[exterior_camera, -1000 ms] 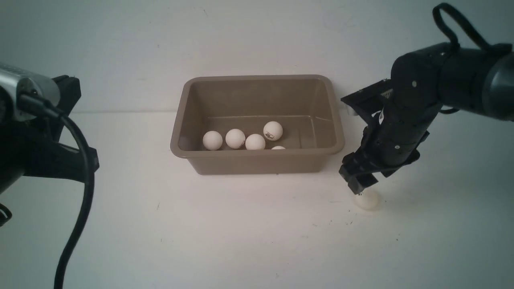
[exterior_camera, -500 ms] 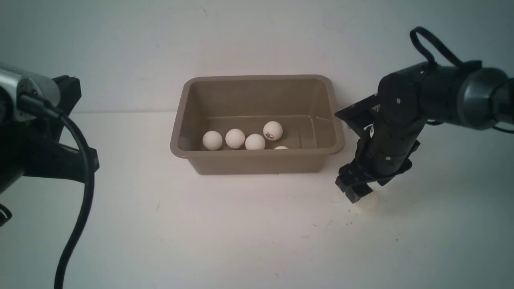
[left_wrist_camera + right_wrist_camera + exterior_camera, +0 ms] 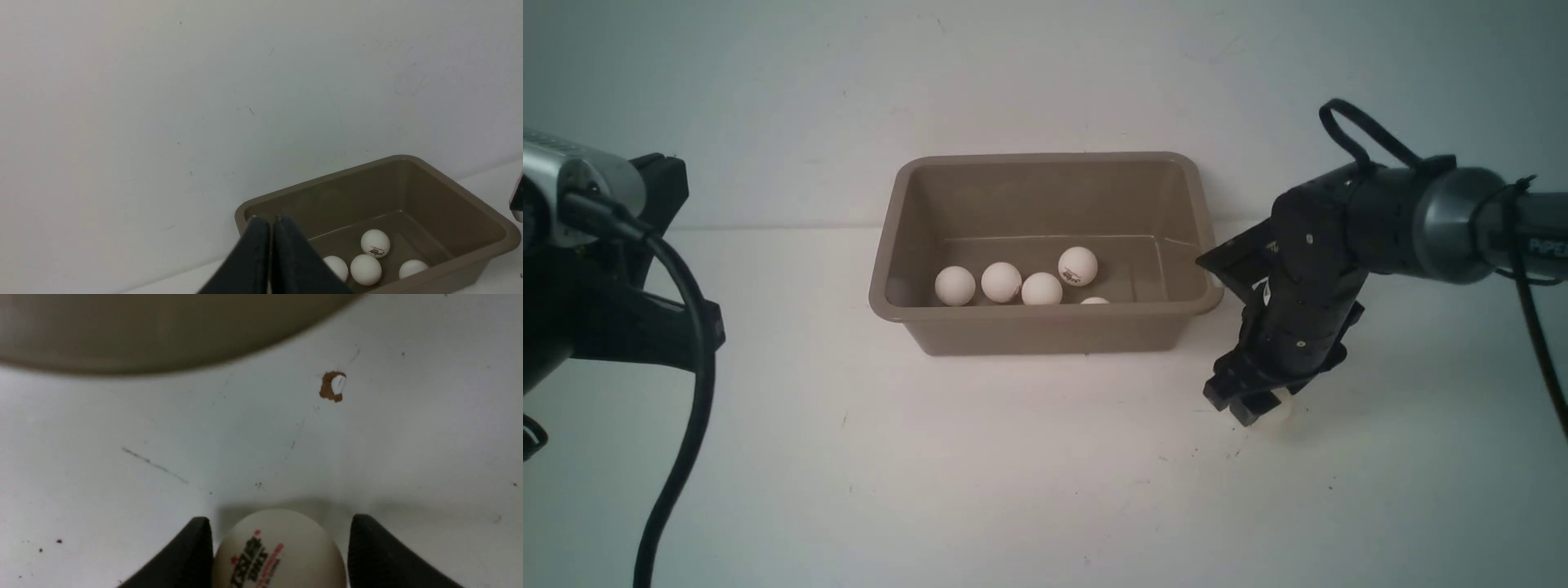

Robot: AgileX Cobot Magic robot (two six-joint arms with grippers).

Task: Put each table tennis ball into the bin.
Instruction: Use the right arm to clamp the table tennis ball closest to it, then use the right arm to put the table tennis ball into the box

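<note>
The taupe bin [image 3: 1045, 335] stands mid-table with several white table tennis balls in it, among them one [image 3: 955, 285] near its left end and a printed one [image 3: 1078, 266]. To the right of the bin, one more table tennis ball [image 3: 1276, 408] rests on the table. My right gripper [image 3: 1254, 408] is down over it. In the right wrist view that ball [image 3: 282, 551] lies between the open fingers of the right gripper [image 3: 281, 519]: one finger is at its side, the other a small gap away. My left gripper [image 3: 269, 220] is shut and empty, held up beside the bin [image 3: 449, 192].
A small brown chip [image 3: 333, 386] marks the white tabletop between the ball and the bin's wall [image 3: 163, 335]. The left arm's black cable [image 3: 686, 408] hangs at the front left. A pale wall rises behind the bin.
My right arm has come down and slightly left, bringing its fingers low around the ball on the table. The left arm and the balls in the bin have not moved.
</note>
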